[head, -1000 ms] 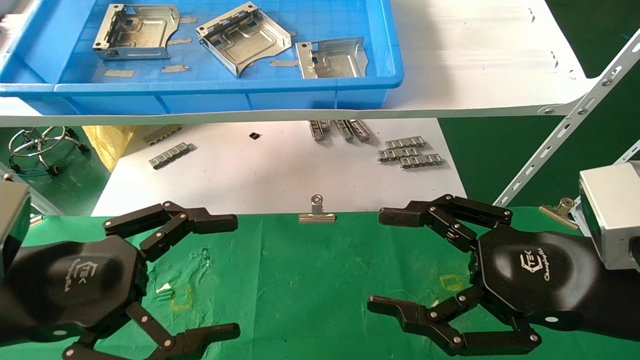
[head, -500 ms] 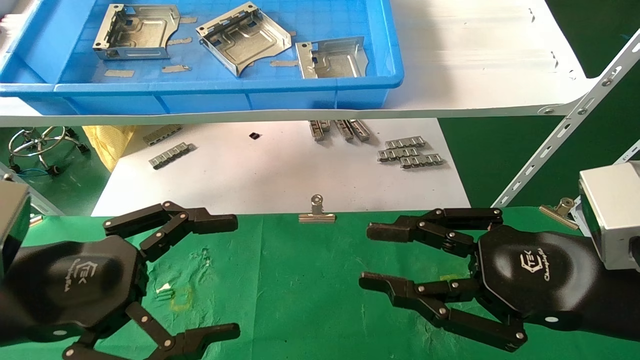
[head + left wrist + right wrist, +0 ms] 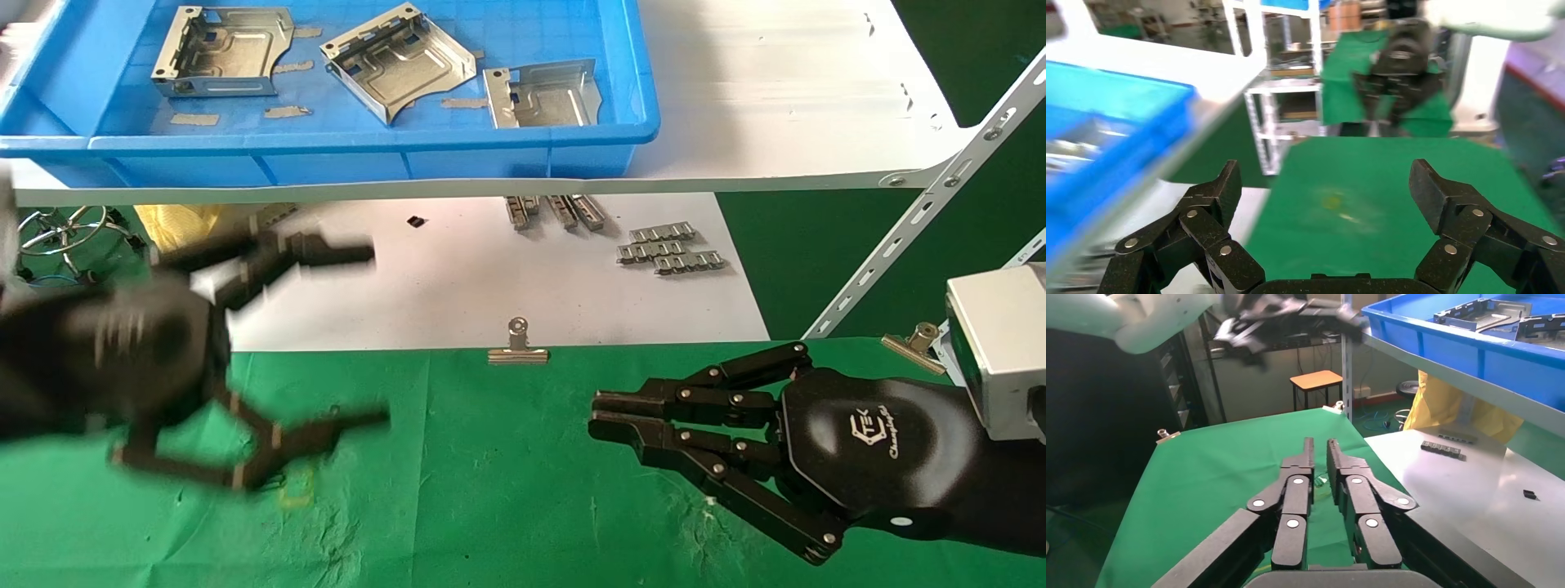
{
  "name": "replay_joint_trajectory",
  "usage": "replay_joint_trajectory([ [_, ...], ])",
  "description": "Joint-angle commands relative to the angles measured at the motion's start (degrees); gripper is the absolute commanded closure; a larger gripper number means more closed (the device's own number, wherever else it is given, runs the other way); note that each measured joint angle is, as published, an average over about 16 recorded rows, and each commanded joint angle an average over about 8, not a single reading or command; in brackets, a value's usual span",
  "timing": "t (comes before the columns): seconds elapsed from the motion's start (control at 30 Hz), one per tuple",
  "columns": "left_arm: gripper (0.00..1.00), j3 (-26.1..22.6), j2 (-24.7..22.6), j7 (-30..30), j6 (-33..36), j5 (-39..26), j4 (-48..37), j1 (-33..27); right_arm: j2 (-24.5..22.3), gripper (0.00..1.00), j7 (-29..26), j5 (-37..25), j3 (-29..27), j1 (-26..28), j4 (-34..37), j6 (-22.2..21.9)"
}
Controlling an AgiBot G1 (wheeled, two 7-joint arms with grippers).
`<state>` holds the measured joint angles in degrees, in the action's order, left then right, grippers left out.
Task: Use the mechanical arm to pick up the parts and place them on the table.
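Note:
Three silvery parts point(image 3: 225, 53) point(image 3: 398, 61) point(image 3: 542, 96) lie in the blue tray point(image 3: 327, 147) on the upper white shelf; two of them show in the right wrist view point(image 3: 1474, 312). My left gripper point(image 3: 368, 336) is open and empty. It hangs blurred over the back left edge of the green table point(image 3: 490, 474), below the tray. In the left wrist view the left gripper point(image 3: 1327, 184) has only green cloth point(image 3: 1364, 184) between its fingers. My right gripper point(image 3: 601, 412) is shut on nothing, high over the table's right side; the right wrist view point(image 3: 1321, 444) shows its fingers together.
Ribbed grey strips point(image 3: 670, 249) lie on the white board point(image 3: 458, 278) behind the table. A binder clip point(image 3: 517, 347) stands at the table's back edge, another point(image 3: 911, 341) at the far right. A slanted white shelf bracket point(image 3: 923, 212) runs at the right.
My right gripper has closed its fingers from wide open to shut, staying in place. My left gripper has lifted up and away from the table toward the shelf, still open.

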<state>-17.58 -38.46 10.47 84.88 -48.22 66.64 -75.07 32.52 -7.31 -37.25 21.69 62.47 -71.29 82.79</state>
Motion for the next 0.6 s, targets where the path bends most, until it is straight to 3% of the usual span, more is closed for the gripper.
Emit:
replay_joint_trajectory([
  [0.03,0.0,-0.46,-0.84,0.27,-0.16,-1.63,-1.8,-3.54,0.0,1.0,0.0,0.0,0.0,0.0,0.0,0.0],
  [0.27,0.0,-4.45,-7.74,-1.99,-2.19,-11.21,-17.8,-17.92,0.0,1.0,0.0,0.0,0.0,0.0,0.0,0.0],
  [0.47,0.0,-8.12,-15.3,-5.12,-8.15,-19.81,-35.09,-29.42,0.0,1.0,0.0,0.0,0.0,0.0,0.0,0.0],
  [0.53,0.19,-9.31,-17.87,-5.7,-11.35,-22.39,-40.67,-32.34,0.0,0.98,0.0,0.0,0.0,0.0,0.0,0.0],
  [0.6,0.44,-10.39,-20.37,-6.0,-15.21,-24.71,-45.59,-34.61,0.0,0.74,0.0,0.0,0.0,0.0,0.0,0.0],
])
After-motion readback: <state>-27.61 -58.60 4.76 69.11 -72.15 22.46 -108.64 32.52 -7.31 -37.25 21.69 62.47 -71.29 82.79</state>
